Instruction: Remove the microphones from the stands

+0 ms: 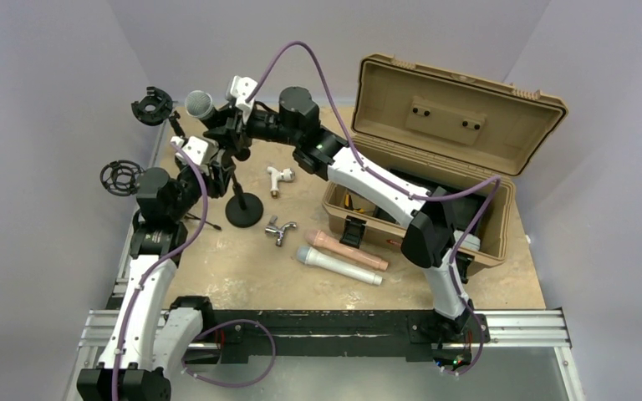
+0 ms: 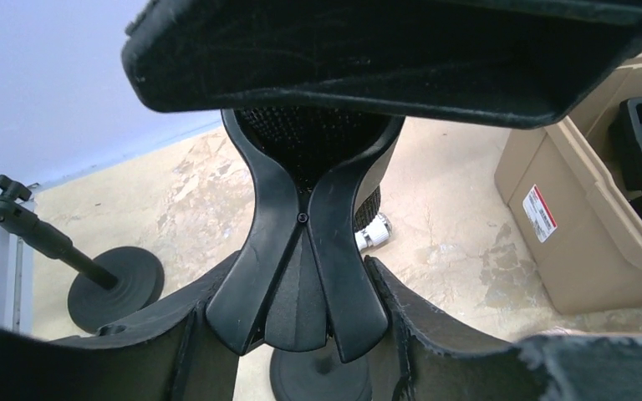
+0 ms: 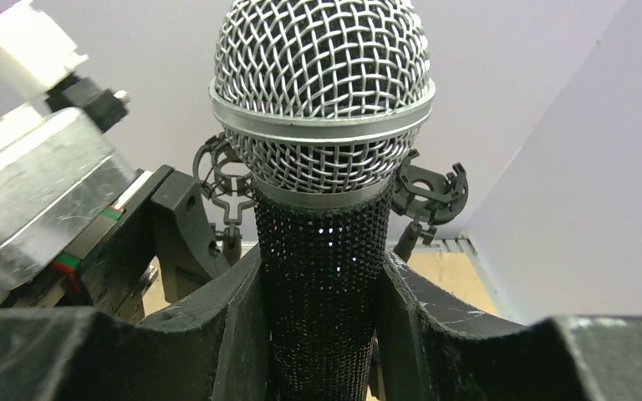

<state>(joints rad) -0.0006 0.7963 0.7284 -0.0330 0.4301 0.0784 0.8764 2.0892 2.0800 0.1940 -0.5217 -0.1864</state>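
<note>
One open tan plastic toolbox (image 1: 456,125), far right. Three black stands (image 1: 244,210), left. Two smooth pale microphones (image 1: 338,266) lie near; one black sparkly microphone (image 3: 322,276) with a silver mesh ball sits in the rightmost stand's forked clip (image 2: 297,251). The right pincer (image 3: 322,330) pinches its body; the left pincer (image 2: 318,209) is pressed onto the clip

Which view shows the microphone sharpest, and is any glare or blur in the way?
Right wrist: microphone sharp, evenly lit, no harsh glare. Left wrist: clip sharp but dark, little of the microphone visible. Top external: soft even light, faint shadows, microphone small.
</note>
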